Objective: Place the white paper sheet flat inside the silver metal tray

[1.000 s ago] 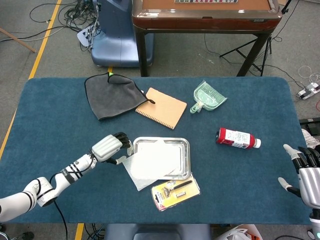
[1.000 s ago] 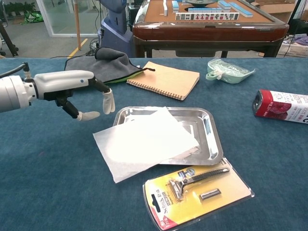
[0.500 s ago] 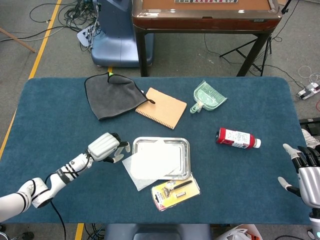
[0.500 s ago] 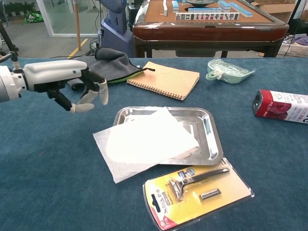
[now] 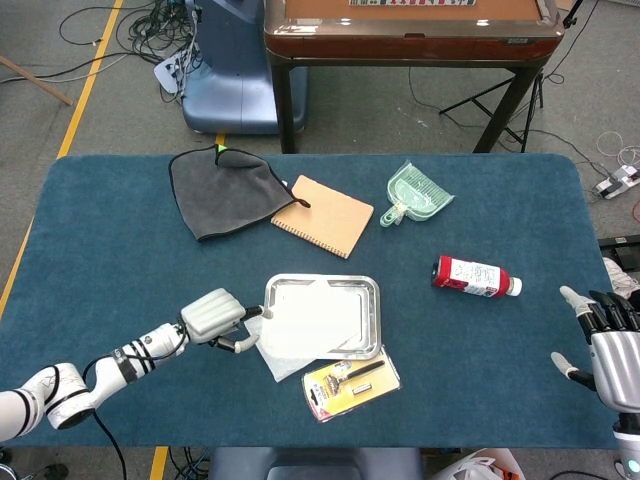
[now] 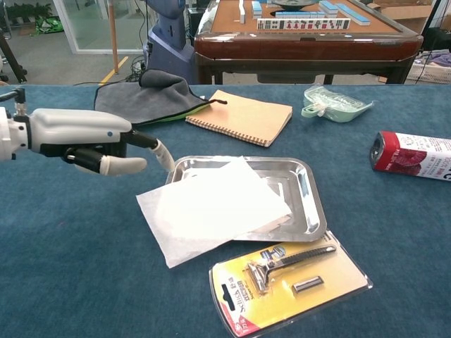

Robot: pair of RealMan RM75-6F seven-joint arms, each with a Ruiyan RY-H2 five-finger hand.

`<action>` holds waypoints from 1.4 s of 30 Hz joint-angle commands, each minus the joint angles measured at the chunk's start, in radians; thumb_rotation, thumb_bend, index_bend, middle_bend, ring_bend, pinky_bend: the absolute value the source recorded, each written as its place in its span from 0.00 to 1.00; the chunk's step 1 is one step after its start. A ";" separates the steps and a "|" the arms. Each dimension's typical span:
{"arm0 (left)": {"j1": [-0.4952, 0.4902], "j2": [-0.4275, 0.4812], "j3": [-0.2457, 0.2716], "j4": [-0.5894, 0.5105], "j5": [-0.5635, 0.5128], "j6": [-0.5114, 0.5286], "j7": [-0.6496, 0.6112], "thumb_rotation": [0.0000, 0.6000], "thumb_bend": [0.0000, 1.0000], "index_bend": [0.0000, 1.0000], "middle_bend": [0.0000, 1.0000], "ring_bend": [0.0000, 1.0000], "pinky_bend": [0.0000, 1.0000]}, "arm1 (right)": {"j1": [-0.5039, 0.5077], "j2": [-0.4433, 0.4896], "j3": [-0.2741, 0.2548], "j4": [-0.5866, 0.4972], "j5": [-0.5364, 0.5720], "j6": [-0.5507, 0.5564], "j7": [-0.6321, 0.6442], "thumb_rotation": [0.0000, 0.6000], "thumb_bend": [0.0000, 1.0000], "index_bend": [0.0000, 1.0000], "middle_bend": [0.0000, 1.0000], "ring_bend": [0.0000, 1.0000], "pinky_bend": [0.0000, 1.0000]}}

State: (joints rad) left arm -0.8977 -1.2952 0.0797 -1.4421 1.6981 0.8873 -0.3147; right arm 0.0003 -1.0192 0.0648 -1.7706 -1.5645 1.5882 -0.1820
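White paper sheet (image 6: 211,209) and silver metal tray (image 6: 309,190) on the blue table (image 6: 63,267). The sheet was thin, matte and slightly translucent, roughly rectangular and turned at an angle to the tray. Its far right part lay inside the tray, over the left half of the tray floor, while its near left corner overhung the tray's near and left rims and rested on the table cloth. The part crossing the rim was lifted, so the sheet did not lie flat. The tray was shallow, with rounded corners and a reflective floor.

The left hand (image 6: 95,144) hovered just left of the tray's far left corner, palm down, fingers extended toward the tray and holding nothing; whether a fingertip touched the rim could not be told. The right hand (image 5: 608,342) hovered at the far right table edge, fingers spread, empty.

A packaged razor (image 6: 289,273) lay just near of the tray, its card touching the tray's near rim. A tan notebook (image 6: 241,115), a grey cloth (image 6: 144,95), a green dustpan (image 6: 331,103) and a red bottle (image 6: 412,155) lay farther off.
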 commanded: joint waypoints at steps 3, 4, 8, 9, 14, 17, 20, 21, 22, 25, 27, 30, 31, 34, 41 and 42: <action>-0.031 -0.022 -0.027 -0.026 -0.040 -0.066 0.084 0.10 0.39 0.20 1.00 1.00 1.00 | -0.001 -0.001 0.000 -0.001 0.001 0.002 -0.001 1.00 0.10 0.17 0.28 0.15 0.17; -0.037 -0.027 -0.031 -0.027 -0.049 -0.082 0.095 0.10 0.39 0.20 1.00 1.00 1.00 | -0.001 -0.001 0.001 -0.001 0.001 0.003 -0.001 1.00 0.10 0.17 0.28 0.15 0.17; -0.064 -0.052 -0.049 -0.024 -0.084 -0.142 0.154 0.12 0.39 0.18 1.00 1.00 1.00 | -0.002 -0.001 0.001 0.001 0.003 0.004 0.000 1.00 0.10 0.17 0.28 0.15 0.17; -0.071 -0.057 -0.054 -0.021 -0.095 -0.159 0.172 0.12 0.39 0.18 1.00 1.00 1.00 | -0.002 -0.001 0.001 0.001 0.004 0.003 0.000 1.00 0.10 0.17 0.28 0.15 0.17; -0.110 -0.093 -0.091 -0.011 -0.175 -0.246 0.255 0.14 0.39 0.16 1.00 1.00 1.00 | 0.001 -0.004 0.002 0.004 0.007 0.000 0.002 1.00 0.10 0.17 0.28 0.15 0.17; -0.134 -0.119 -0.121 0.003 -0.235 -0.289 0.295 0.15 0.39 0.15 1.00 1.00 1.00 | 0.001 -0.005 0.003 0.008 0.010 -0.002 0.004 1.00 0.10 0.17 0.28 0.15 0.17; -0.157 -0.143 -0.137 0.028 -0.284 -0.328 0.338 0.15 0.39 0.15 1.00 1.00 1.00 | 0.001 -0.005 0.004 0.010 0.014 -0.002 0.007 1.00 0.10 0.17 0.28 0.15 0.17; -0.163 -0.150 -0.139 0.037 -0.297 -0.338 0.354 0.16 0.39 0.15 1.00 1.00 1.00 | 0.001 -0.004 0.004 0.011 0.014 -0.002 0.008 1.00 0.10 0.17 0.28 0.15 0.17; -0.168 -0.156 -0.141 0.045 -0.311 -0.347 0.369 0.16 0.39 0.15 1.00 1.00 1.00 | 0.001 -0.004 0.005 0.012 0.015 -0.002 0.009 1.00 0.10 0.17 0.28 0.15 0.17; -0.180 -0.175 -0.144 0.068 -0.359 -0.370 0.413 0.15 0.39 0.15 1.00 1.00 1.00 | 0.000 -0.003 0.005 0.016 0.018 -0.001 0.013 1.00 0.10 0.17 0.28 0.15 0.17; -0.185 -0.186 -0.143 0.083 -0.390 -0.380 0.443 0.15 0.39 0.15 1.00 1.00 1.00 | -0.001 -0.004 0.005 0.020 0.020 -0.002 0.017 1.00 0.10 0.17 0.28 0.15 0.17; -0.193 -0.199 -0.142 0.095 -0.429 -0.386 0.481 0.16 0.39 0.15 1.00 1.00 1.00 | 0.000 -0.005 0.005 0.023 0.022 -0.003 0.020 1.00 0.10 0.17 0.28 0.15 0.17; -0.194 -0.202 -0.141 0.098 -0.438 -0.385 0.492 0.16 0.39 0.15 1.00 1.00 1.00 | 0.000 -0.005 0.005 0.023 0.022 -0.004 0.021 1.00 0.10 0.17 0.28 0.15 0.17; -0.203 -0.215 -0.140 0.103 -0.469 -0.388 0.520 0.16 0.39 0.15 1.00 1.00 1.00 | 0.001 -0.006 0.006 0.025 0.022 -0.004 0.022 1.00 0.10 0.17 0.28 0.15 0.17; -0.225 -0.251 -0.138 0.121 -0.517 -0.387 0.575 0.18 0.39 0.15 1.00 1.00 1.00 | -0.002 -0.005 0.006 0.025 0.024 0.001 0.021 1.00 0.10 0.17 0.28 0.15 0.17; -0.228 -0.255 -0.139 0.122 -0.520 -0.386 0.580 0.18 0.39 0.15 1.00 1.00 1.00 | -0.003 -0.005 0.005 0.025 0.025 0.001 0.021 1.00 0.10 0.17 0.28 0.15 0.17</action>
State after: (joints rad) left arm -1.1223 -1.5465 -0.0589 -1.3222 1.1815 0.5002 0.2612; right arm -0.0028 -1.0242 0.0703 -1.7458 -1.5399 1.5895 -0.1609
